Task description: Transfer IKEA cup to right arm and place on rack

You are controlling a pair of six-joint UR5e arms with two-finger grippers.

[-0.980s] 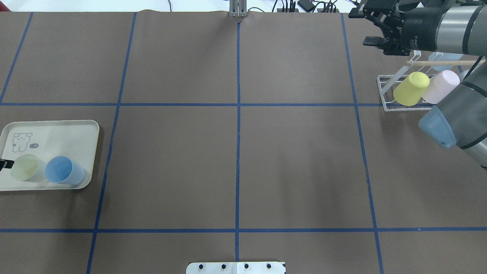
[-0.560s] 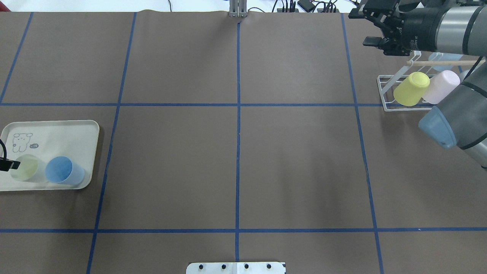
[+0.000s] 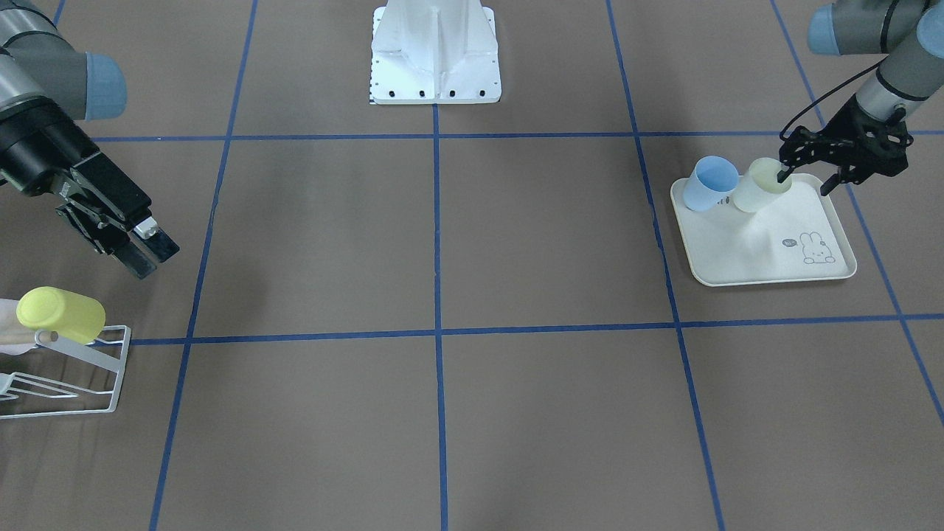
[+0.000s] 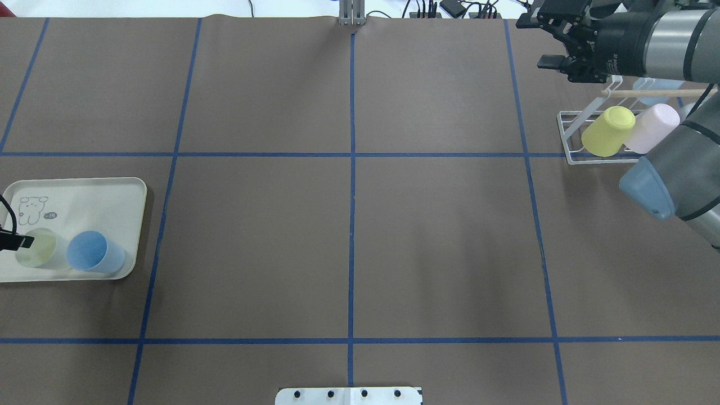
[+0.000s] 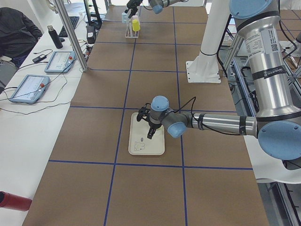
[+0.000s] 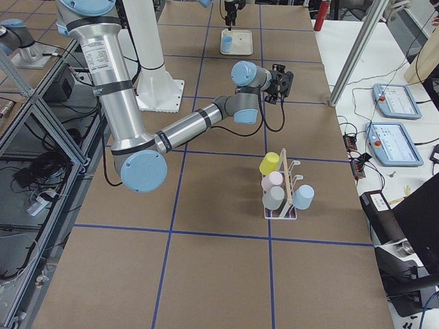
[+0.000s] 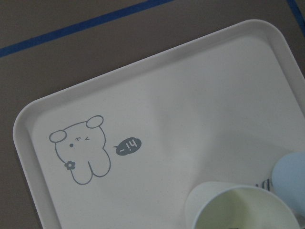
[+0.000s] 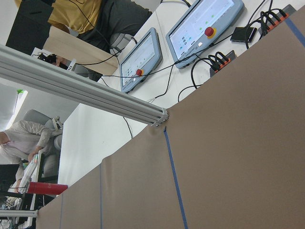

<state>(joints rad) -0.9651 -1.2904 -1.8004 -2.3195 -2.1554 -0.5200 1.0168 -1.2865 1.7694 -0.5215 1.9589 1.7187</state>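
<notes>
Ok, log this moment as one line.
left gripper: open, straddling rim of pale cup on tray | right gripper: open, empty, apart from rack

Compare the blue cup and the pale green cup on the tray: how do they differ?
The blue cup is sky blue; the pale green cup is whitish green. One finger of the left gripper sits at the pale green cup's rim; the blue cup is untouched. Both stand mouth up on the tray, alike in shape.

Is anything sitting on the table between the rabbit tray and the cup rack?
No. In the overhead view the stretch from the tray to the rack is bare brown table cover crossed only by blue tape lines.
</notes>
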